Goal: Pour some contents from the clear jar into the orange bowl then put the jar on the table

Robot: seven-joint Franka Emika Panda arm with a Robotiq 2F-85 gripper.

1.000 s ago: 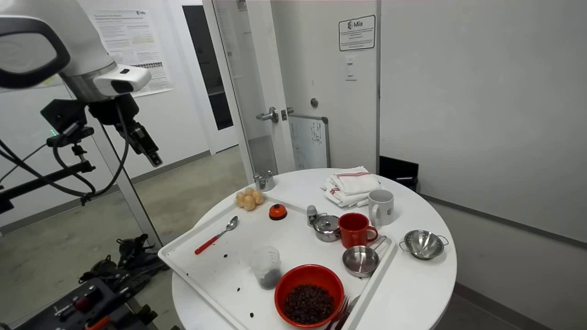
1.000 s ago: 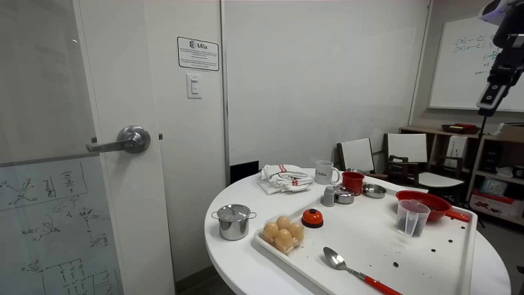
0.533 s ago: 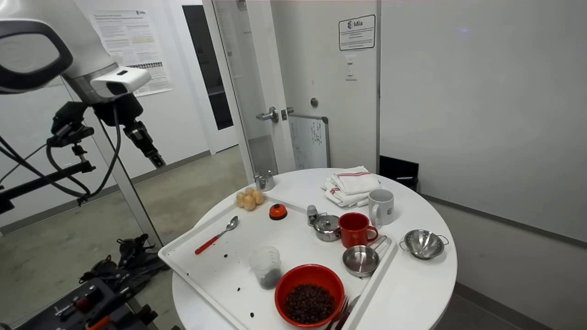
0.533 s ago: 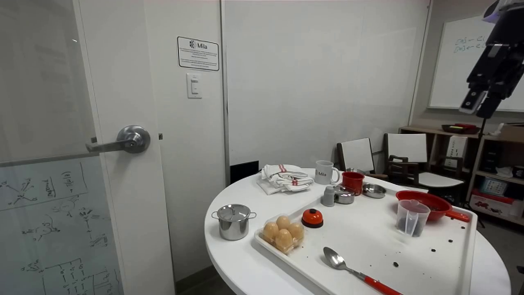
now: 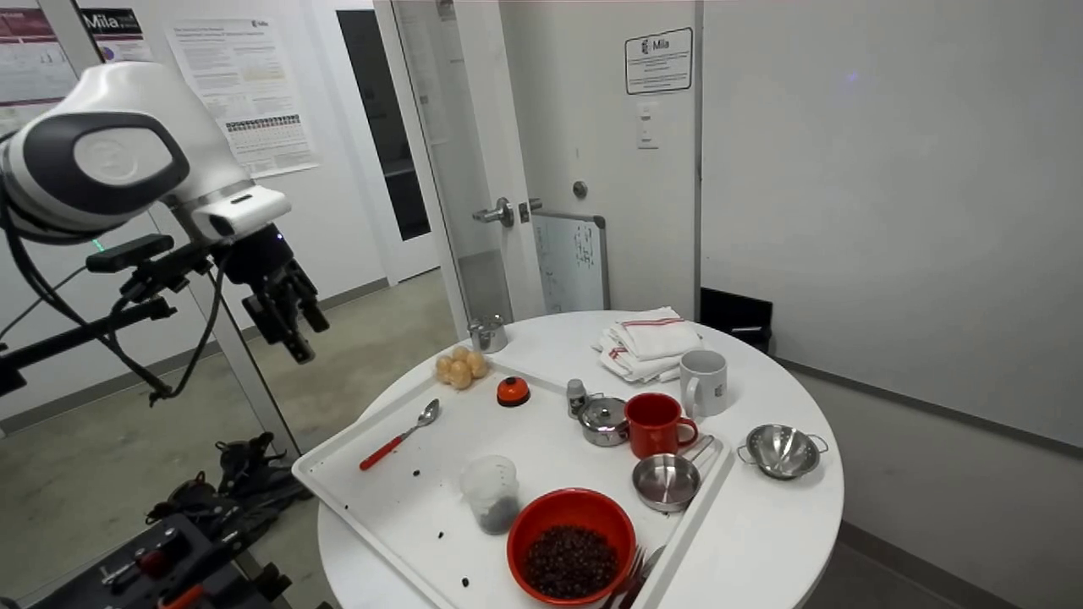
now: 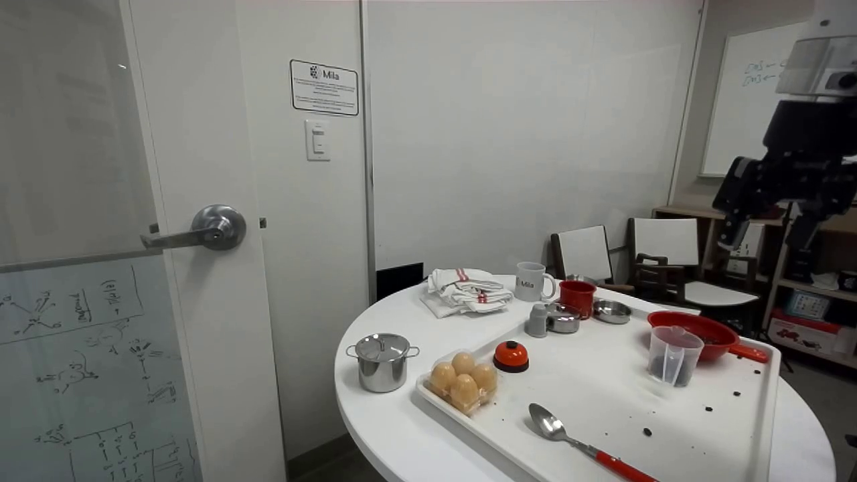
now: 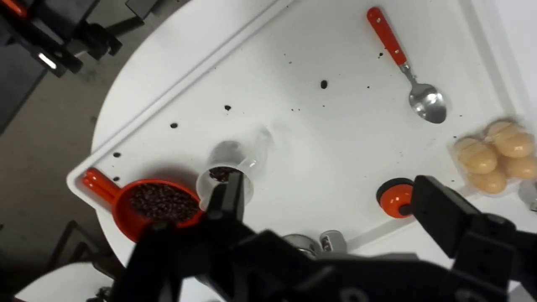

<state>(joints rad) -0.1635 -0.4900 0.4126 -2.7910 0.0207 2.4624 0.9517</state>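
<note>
The clear jar (image 5: pixel 489 482) is a see-through handled cup with dark contents, standing upright on the white tray. It shows left of the orange bowl (image 5: pixel 575 507) in an exterior view; no clear jar with pale tan contents shows. The jar (image 6: pixel 675 355) stands in front of the bowl (image 6: pixel 720 347) in an exterior view. The bowl holds dark red-brown contents. My gripper (image 5: pixel 310 338) is open and empty, high above the tray and apart from the jar. In the wrist view its left finger overlaps the jar (image 7: pixel 224 153). The round white table (image 5: pixel 783 533) carries the tray.
A spoon (image 5: pixel 398 436), eggs in a clear pack (image 5: pixel 461 368) and an orange-and-black bell-shaped piece (image 5: pixel 512 391) lie on the tray. A red mug (image 5: pixel 651 423), small steel pan (image 5: pixel 666 484), lidded steel pot (image 5: pixel 603 423) and grey shaker (image 5: pixel 576 397) stand farther right. A fork lies beside the bowl.
My gripper has turned about its own axis, so its spread fingers now show in both exterior views. It has come lower. The jar, the bowl and the other tray things have not moved.
</note>
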